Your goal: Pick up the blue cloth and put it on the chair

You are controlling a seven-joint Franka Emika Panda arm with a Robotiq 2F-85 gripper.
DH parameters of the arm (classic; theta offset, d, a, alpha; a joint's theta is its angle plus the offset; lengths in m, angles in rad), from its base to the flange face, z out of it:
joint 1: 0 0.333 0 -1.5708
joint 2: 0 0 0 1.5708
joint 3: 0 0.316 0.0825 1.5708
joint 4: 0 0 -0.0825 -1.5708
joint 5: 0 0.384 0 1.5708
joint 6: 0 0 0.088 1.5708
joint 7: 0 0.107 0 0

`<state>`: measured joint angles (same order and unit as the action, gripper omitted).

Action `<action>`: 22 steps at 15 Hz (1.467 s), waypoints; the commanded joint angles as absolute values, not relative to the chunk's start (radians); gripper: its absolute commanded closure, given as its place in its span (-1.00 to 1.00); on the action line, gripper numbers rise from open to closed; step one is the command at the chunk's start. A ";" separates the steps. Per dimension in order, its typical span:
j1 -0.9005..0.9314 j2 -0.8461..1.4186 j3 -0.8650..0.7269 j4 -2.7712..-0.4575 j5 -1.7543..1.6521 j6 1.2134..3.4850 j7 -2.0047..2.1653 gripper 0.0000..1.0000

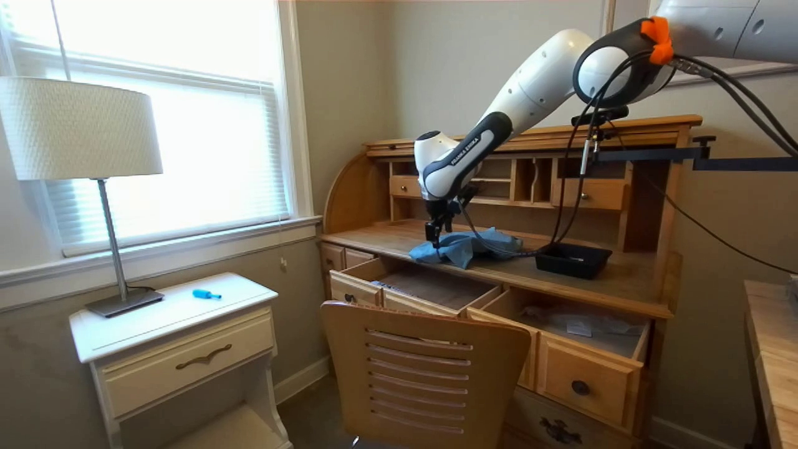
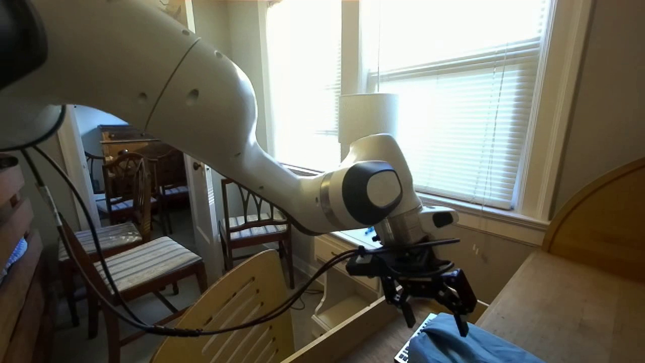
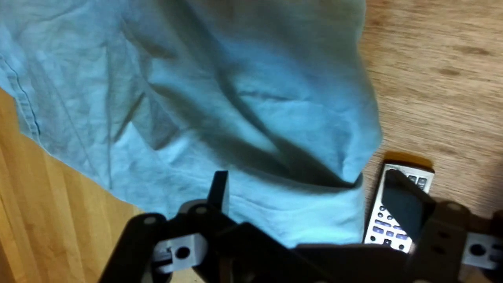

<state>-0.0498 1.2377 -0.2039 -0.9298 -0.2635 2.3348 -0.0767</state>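
The blue cloth (image 1: 461, 251) lies crumpled on the desk top, near its front edge. It also shows at the bottom of an exterior view (image 2: 466, 348) and fills much of the wrist view (image 3: 251, 114). My gripper (image 1: 439, 240) is at the cloth's end, pointing down. Its fingers are spread apart in an exterior view (image 2: 436, 323) and in the wrist view (image 3: 307, 184). In the wrist view one fingertip is over the cloth and the other over a remote control (image 3: 382, 230). I cannot tell whether the fingers touch the cloth. The wooden chair (image 1: 350, 374) stands before the desk; its seat is hidden.
Two desk drawers stand open below the desk top, a left one (image 1: 436, 290) and a right one (image 1: 589, 365). A black tray (image 1: 572, 260) is right of the cloth. Black cables hang from the arm. A white nightstand (image 1: 174, 340) with a lamp (image 1: 115, 243) stands left.
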 commanded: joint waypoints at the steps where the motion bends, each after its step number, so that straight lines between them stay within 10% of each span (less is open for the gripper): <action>1: -0.053 1.313 -0.203 -0.849 -0.281 2.333 -0.108 -1.00; 3: -0.053 1.339 -0.209 -0.827 -0.282 2.325 -0.107 -0.45; 13: -0.045 1.379 -0.248 -0.759 -0.271 2.315 -0.078 0.97; 22: -0.026 1.328 -0.191 -0.686 -0.260 2.383 -0.125 0.98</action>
